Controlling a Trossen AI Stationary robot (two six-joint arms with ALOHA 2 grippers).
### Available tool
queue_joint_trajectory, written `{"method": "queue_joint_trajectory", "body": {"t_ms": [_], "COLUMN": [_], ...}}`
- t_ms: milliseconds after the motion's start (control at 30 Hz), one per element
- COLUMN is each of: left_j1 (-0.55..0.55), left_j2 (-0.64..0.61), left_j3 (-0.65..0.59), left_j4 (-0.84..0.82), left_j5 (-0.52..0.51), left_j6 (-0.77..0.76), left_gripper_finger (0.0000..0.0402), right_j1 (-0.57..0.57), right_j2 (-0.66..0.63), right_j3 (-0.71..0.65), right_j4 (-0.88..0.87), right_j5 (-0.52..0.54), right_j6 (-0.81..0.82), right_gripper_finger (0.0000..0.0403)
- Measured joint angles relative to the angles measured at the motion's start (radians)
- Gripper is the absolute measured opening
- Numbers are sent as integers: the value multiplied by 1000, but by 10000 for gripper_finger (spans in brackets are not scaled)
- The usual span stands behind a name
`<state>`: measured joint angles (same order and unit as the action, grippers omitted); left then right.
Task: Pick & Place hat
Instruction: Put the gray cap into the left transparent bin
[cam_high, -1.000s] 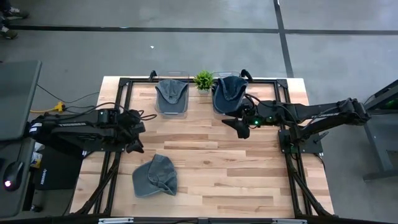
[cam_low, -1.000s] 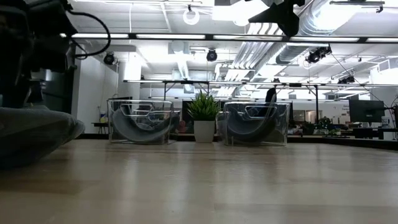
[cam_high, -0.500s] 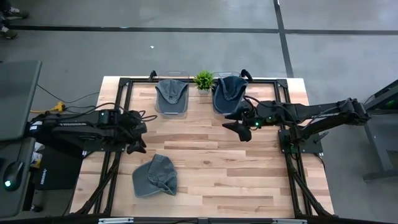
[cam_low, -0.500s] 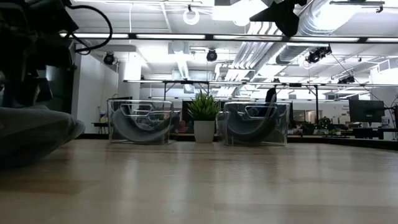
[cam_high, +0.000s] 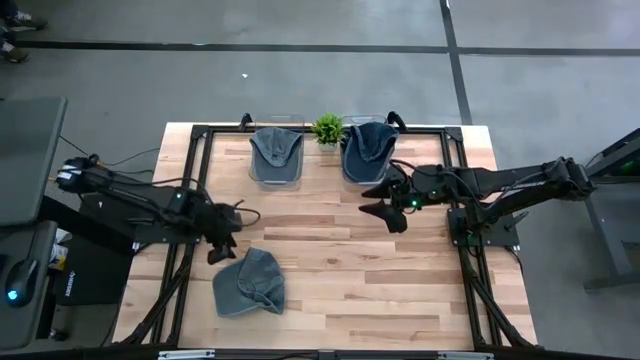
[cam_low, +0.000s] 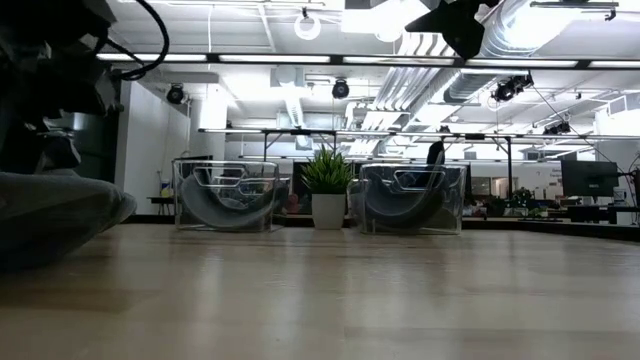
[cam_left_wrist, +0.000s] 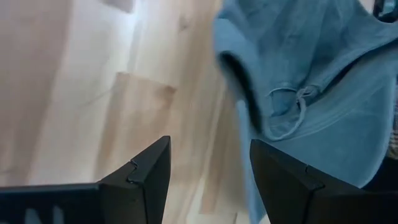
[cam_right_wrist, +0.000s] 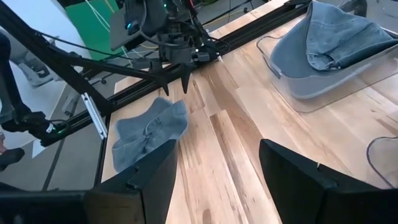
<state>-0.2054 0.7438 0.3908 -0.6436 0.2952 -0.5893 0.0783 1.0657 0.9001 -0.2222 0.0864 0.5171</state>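
Denim is seen at three spots on the wooden tabletop (cam_high: 330, 250). At the left, the left gripper (cam_high: 222, 244) is held just above the near-left part of the boards, its jaws parted and empty, pointing down toward a loose blue hat (cam_high: 250, 283) that lies crumpled on the wood just in front of it (in the left wrist view the hat (cam_left_wrist: 311, 93) is seen beyond the two dark fingers (cam_left_wrist: 146, 177), not between them). Farther back, toward the middle, a clear bin (cam_high: 276, 158) is set against the far edge and a second hat (cam_high: 277, 150) is held inside it. A small potted plant (cam_high: 327, 128) is placed between this bin and a second clear bin (cam_high: 368, 152), in which a third, darker hat (cam_high: 368, 146) is draped. To the right of centre, the right gripper (cam_high: 386, 200) is held over the boards just in front of the second bin, with its jaws about half open and nothing between them. From its wrist camera the loose hat (cam_right_wrist: 149, 132) is seen well apart, across the tabletop, with the left gripper (cam_right_wrist: 174, 79) poised just over its far edge.
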Motion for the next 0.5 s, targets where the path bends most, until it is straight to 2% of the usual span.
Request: {"method": "queue_joint_trajectory", "body": {"t_ms": [167,500], "left_j1": [-88,-173], "left_j2": [78,212], "left_j3": [1,1], "left_j4": [58,219], "left_j5": [-45,-22], "left_j6": [-49,-119], "left_gripper_finger": [198,198], "right_j1": [4,4], "right_j2": [0,0], "right_j3": [0,0], "right_j4": [-2,-6], "right_j5": [-7,-27], "right_j6": [-1,-2], "right_gripper_finger": [222,222]}}
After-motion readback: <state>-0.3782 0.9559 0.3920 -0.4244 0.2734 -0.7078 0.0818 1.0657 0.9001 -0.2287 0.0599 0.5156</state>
